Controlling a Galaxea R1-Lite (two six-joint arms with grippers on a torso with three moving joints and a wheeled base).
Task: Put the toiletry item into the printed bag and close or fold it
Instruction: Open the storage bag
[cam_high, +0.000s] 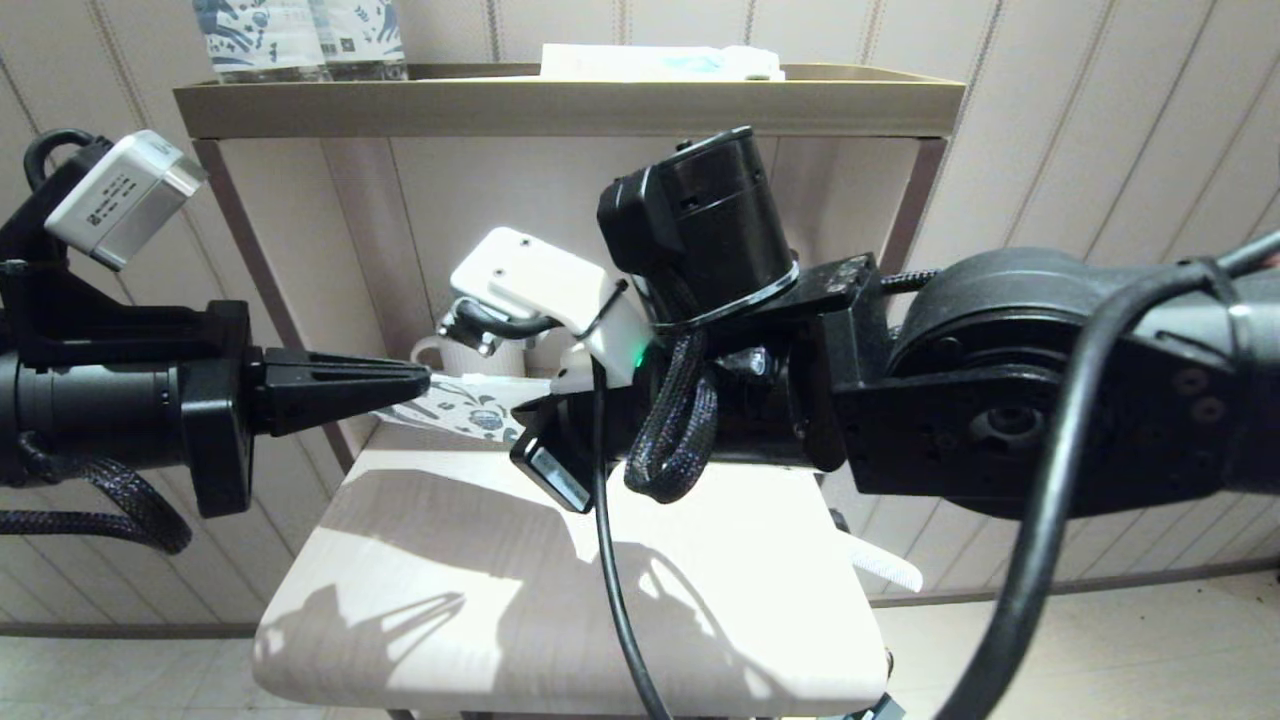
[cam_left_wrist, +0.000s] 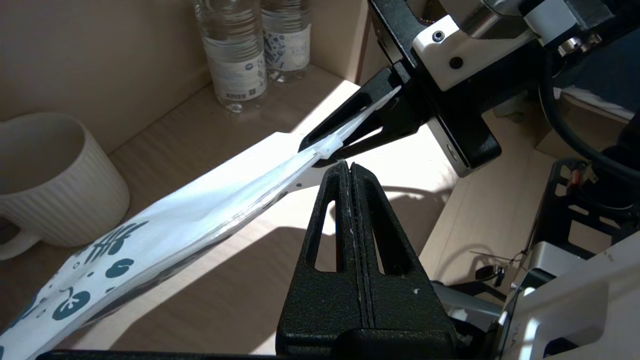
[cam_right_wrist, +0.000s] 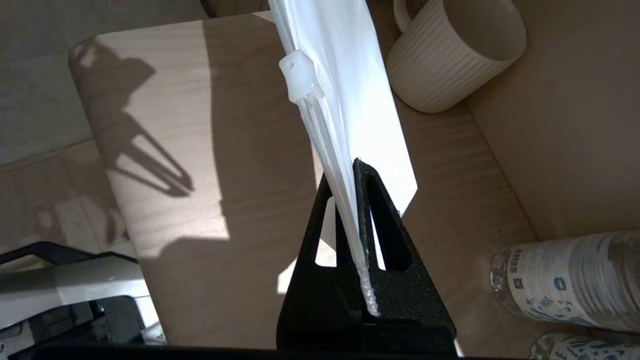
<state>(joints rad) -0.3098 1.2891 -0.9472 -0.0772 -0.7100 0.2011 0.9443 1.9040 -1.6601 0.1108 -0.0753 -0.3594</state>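
The printed bag (cam_left_wrist: 165, 227) hung in the air above the pale wooden desk (cam_high: 420, 580), stretched between the two arms. It was a flat white pouch with dark teal motifs scattered over its lower part and a clear strip along its top edge carrying a small translucent slider (cam_right_wrist: 300, 76). In the left wrist view the bag sagged down and away from the slider toward a ribbed cream mug (cam_left_wrist: 55, 180).

The right tool (cam_right_wrist: 357, 167) was clamped on the bag's clear top edge, with the plastic strip running down between its pressed-together fingers. The left tool (cam_left_wrist: 350, 167) had its fingers (cam_left_wrist: 372, 210) pressed together, the tips just beside the slider; whether they pinched any of the bag could not be told from that view. In the head view its tip (cam_high: 420, 380) met the printed end of the bag.

No toiletry item could be seen on the desk outside the bag. Horse-printed water bottles (cam_left_wrist: 255, 47) stood at the back of the desk.
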